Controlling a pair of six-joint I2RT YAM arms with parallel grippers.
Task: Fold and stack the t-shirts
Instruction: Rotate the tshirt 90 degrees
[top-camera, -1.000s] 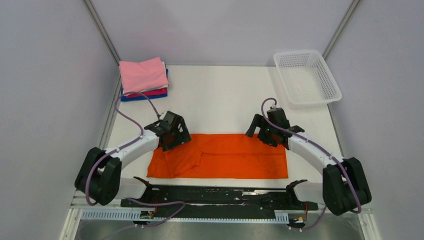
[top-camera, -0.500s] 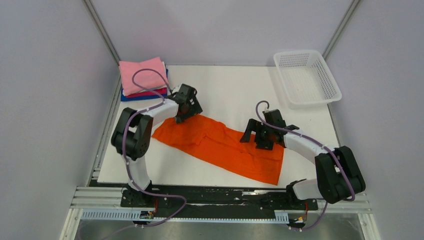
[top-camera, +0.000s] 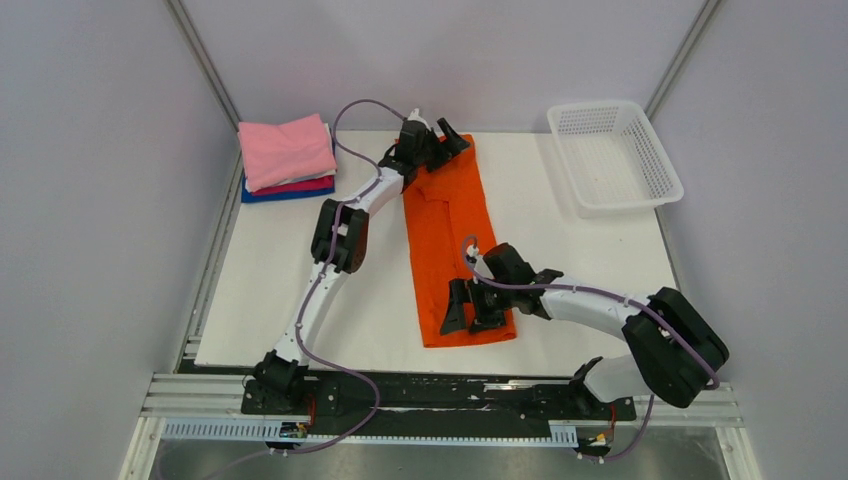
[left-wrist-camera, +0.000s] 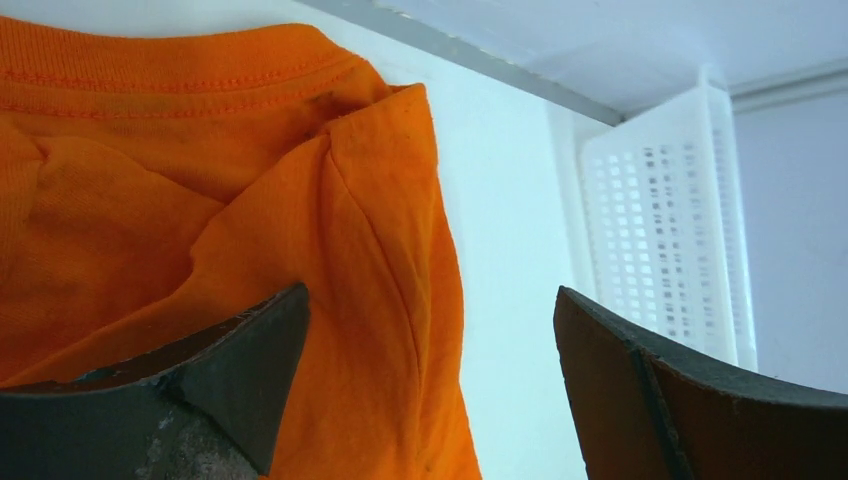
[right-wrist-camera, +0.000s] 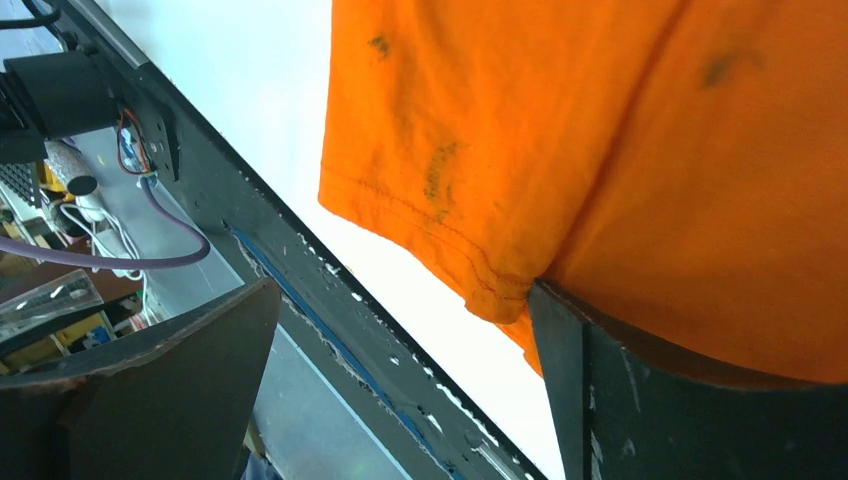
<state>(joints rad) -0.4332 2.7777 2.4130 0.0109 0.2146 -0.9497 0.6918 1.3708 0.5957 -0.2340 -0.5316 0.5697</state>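
The orange t-shirt (top-camera: 455, 240) lies flat as a long folded strip running from the far middle of the table to the near edge. My left gripper (top-camera: 445, 140) is open at its far end; in the left wrist view (left-wrist-camera: 430, 295) the cloth (left-wrist-camera: 200, 200) lies under and between the spread jaws. My right gripper (top-camera: 472, 312) is open at the near end; in the right wrist view (right-wrist-camera: 402, 288) one finger (right-wrist-camera: 640, 400) rests by the hem (right-wrist-camera: 440, 240). A stack of folded t-shirts (top-camera: 288, 158), pink on top, sits far left.
A white mesh basket (top-camera: 660, 160) stands at the far right corner, also in the left wrist view (left-wrist-camera: 660, 220). The black rail (top-camera: 440, 385) runs along the table's near edge, close below the shirt's hem. The left arm stretches across the table's left-centre.
The orange shirt has swung from lying across the near side to lying lengthwise, far to near. The left arm reached far back; the right gripper moved in to the near centre.
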